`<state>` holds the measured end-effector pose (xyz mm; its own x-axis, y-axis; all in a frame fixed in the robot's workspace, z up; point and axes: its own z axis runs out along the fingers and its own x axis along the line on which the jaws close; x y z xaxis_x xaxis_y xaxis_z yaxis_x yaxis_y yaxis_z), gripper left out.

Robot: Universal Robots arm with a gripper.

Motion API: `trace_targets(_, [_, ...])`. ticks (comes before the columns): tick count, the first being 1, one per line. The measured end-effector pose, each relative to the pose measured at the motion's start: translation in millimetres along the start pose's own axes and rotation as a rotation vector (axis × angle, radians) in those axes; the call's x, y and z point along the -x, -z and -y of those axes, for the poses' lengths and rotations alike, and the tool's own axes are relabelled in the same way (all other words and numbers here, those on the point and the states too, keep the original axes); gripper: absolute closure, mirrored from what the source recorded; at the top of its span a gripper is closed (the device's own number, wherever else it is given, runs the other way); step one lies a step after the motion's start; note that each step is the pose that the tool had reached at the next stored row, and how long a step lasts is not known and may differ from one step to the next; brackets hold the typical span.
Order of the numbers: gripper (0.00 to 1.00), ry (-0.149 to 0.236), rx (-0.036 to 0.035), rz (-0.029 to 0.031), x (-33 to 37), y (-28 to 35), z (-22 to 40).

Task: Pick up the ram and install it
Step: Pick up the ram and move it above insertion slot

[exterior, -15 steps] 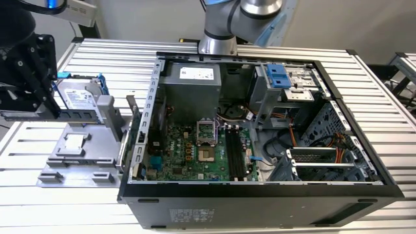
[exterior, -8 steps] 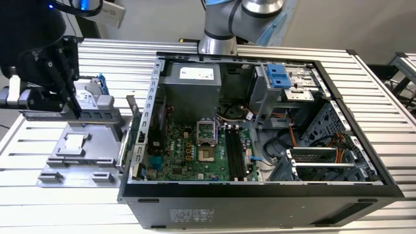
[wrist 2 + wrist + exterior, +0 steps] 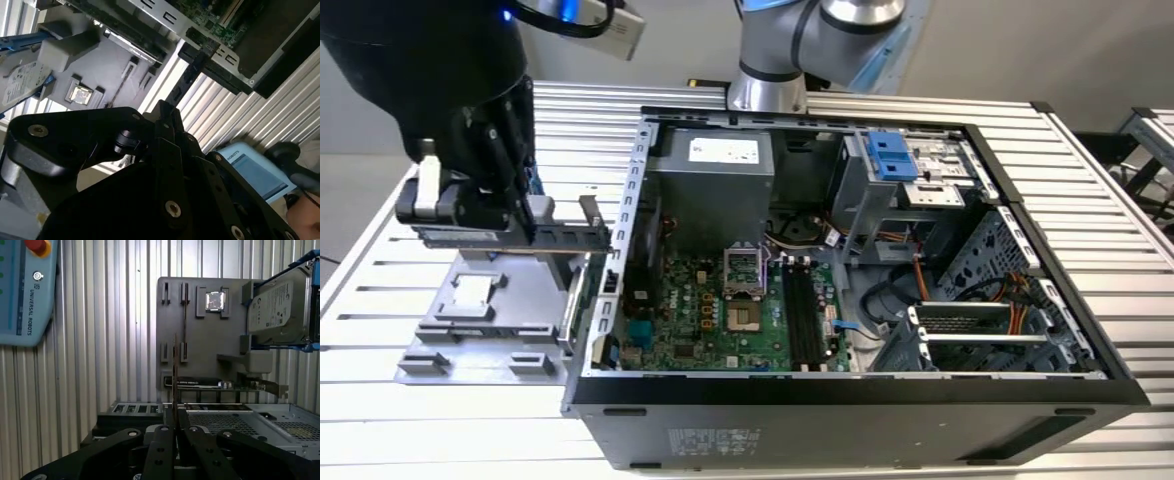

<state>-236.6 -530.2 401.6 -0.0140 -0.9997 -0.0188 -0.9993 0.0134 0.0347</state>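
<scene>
End effector (image 3: pixel 175 416): fingers pressed together on the ram, which they pinch near its middle.
Ram (image 3: pixel 174 371): seen edge-on in the first wrist view as a thin dark strip that runs straight out from the fingertips. It hangs over the tray, between two pairs of narrow slots in the tray's face. I cannot tell whether its far end touches the tray.
Tray (image 3: pixel 480 340): a grey holder that lies flat on the worktop near the edge at the exterior view's left, just beside the case.
On the tray: a square chip (image 3: pixel 214 300) in a recess, and a hard drive (image 3: pixel 275 310) in a blue bracket, propped on a grey stand at one side.
Case (image 3: pixel 854 395): an open computer case in the middle of the worktop, with a green board (image 3: pixel 707 320) on its floor.
Board slots (image 3: pixel 803 320): long black rails on the board, well apart from the ram, which is outside the case.
Arm (image 3: pixel 774 60): rises at the worktop's far edge, behind the case.
Pendant (image 3: pixel 22 295): a pale blue handset that lies on the worktop (image 3: pixel 1107 180), apart from the tray.
</scene>
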Motion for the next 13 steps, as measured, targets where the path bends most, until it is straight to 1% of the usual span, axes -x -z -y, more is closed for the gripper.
trace_targets(13, [1.0,0.0,0.0004,0.0,0.8,2.0,58.7])
